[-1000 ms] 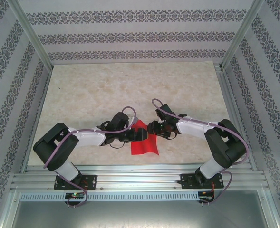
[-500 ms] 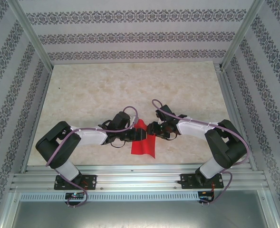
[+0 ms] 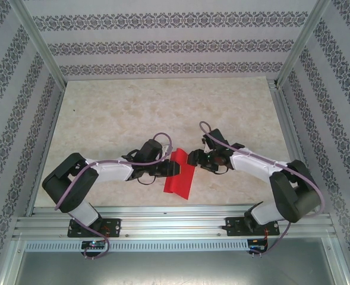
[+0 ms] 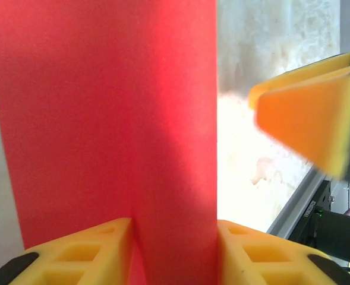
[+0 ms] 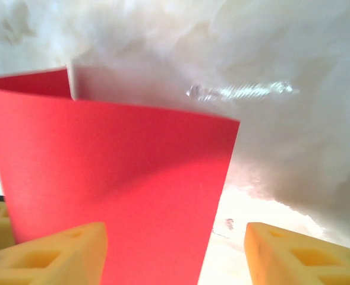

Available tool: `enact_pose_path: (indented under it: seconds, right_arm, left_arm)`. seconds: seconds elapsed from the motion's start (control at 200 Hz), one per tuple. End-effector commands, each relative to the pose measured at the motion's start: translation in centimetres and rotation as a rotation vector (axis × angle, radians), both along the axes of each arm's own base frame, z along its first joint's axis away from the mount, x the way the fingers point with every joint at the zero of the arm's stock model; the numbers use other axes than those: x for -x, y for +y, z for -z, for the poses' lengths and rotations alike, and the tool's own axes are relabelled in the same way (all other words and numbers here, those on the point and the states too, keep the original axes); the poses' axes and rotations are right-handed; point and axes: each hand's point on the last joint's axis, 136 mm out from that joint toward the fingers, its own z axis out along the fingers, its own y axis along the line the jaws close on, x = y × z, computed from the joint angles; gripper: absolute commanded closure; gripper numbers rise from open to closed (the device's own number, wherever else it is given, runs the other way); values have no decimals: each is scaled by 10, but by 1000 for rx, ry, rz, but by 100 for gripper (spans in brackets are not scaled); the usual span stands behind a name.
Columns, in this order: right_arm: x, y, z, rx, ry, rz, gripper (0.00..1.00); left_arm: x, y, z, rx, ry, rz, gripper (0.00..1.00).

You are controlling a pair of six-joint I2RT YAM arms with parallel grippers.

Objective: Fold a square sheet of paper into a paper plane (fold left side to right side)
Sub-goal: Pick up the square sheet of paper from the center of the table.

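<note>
The red sheet of paper [image 3: 179, 178] stands bent over on itself near the table's front edge, between the two arms. My left gripper [image 3: 173, 169] has closed on its left side. In the left wrist view the doubled sheet of paper [image 4: 103, 119] fills the gap of the left gripper [image 4: 173, 249], touching both yellow fingers. My right gripper [image 3: 192, 159] sits just right of the sheet's top, open. In the right wrist view the curved sheet of paper [image 5: 115, 178] lies against the left finger [image 5: 62, 249], while the right finger [image 5: 299, 255] stands well apart from it.
The pale marbled table [image 3: 163, 113] stretches far behind the arms. A metal rail [image 3: 175, 222] runs along the near edge, close below the sheet. Patterned walls enclose the back and both sides. A yellow fingertip [image 4: 308, 119] of the right gripper hangs beside the paper.
The left jaws have closed in on the paper. The right jaws have widened and that arm has drawn back to the right. The sheet now looks narrower and more folded over.
</note>
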Motion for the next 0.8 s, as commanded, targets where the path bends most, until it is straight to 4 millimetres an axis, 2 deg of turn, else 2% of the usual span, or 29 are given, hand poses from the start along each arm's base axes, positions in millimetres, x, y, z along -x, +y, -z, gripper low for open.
enact_pose_path:
  seconds: [0.0,0.24,0.38,0.56,0.674,0.794]
  right_arm:
    - [-7,-18,-15,-26,-94,11,33]
    - [-20,-18,-59,-335,-286,41,22]
    - [-21,-9,-70,-410,-326,3,21]
    - [-26,4,-96,-578,-391,-1,21]
    - [-29,9,-106,-624,-400,0,21]
    - [-32,13,-106,-649,-374,10,22]
  left_arm:
    - [-9,-7,-25,34,-82,16,61]
    - [-39,-4,-63,130,-162,-27,65]
    - [-58,-1,-91,200,-217,-49,66]
    - [-79,4,-127,277,-280,-82,66]
    - [-82,3,-139,296,-297,-81,66]
    - [-81,2,-143,315,-292,-78,66]
